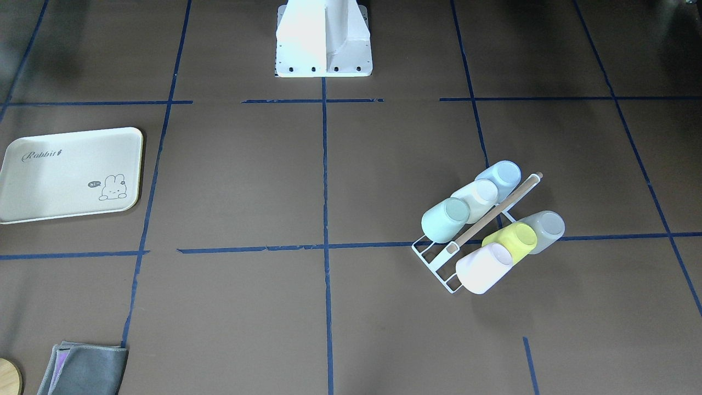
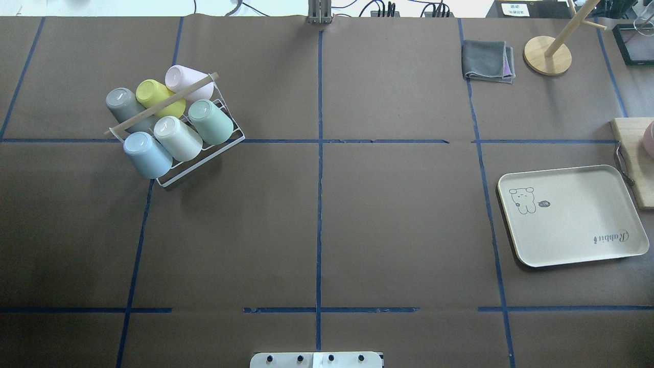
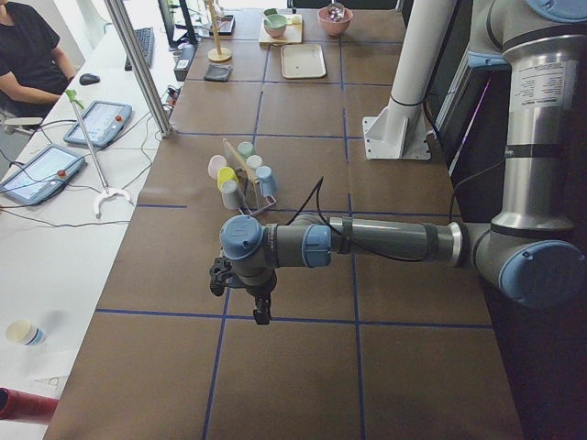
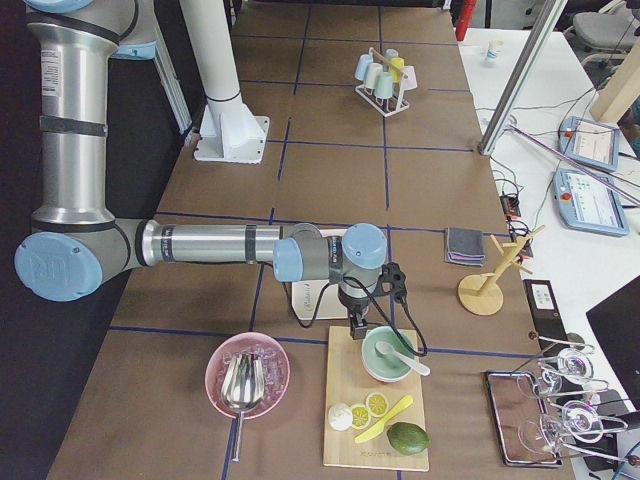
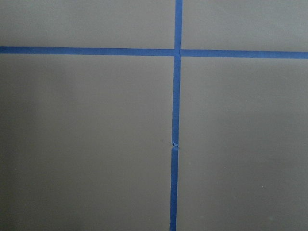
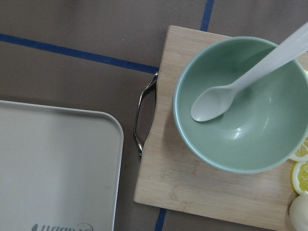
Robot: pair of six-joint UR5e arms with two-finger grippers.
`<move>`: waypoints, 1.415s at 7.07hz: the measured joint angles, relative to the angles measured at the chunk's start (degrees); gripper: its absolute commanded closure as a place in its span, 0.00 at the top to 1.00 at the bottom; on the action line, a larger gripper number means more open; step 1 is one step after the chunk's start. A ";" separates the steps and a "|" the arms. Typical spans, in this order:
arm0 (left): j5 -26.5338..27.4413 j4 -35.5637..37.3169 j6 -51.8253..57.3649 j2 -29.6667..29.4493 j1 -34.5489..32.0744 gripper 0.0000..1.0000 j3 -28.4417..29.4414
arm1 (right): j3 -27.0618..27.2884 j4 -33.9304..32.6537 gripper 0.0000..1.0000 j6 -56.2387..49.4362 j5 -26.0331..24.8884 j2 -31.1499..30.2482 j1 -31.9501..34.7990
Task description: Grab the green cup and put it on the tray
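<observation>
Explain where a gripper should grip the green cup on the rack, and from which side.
Probably best: pinch the green cup across its side wall near the upturned base, coming down from above. It sits inverted and tilted at its row's end; the cream cup crowds one flank and the wooden bar runs behind it.

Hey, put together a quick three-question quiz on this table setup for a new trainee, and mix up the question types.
1. True or false: the green cup already stands on the tray.
2. Which colour of cup sits right next to the green cup in its row of the wire rack? A) cream B) gray C) yellow
3. Fill in: the wire rack holds ___ cups in all.

Key: 1 false; 2 A, the cream cup; 3 six.
</observation>
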 measured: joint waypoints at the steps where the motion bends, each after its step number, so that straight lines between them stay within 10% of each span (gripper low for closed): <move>1: -0.08 -0.08 0.00 0.04 -0.01 1.00 -0.16 | 0.06 0.03 1.00 0.00 -0.01 -0.04 -0.01; 10: 0.42 0.00 -0.51 0.99 0.05 1.00 -2.26 | -0.01 0.84 0.99 0.06 0.89 -1.04 -0.32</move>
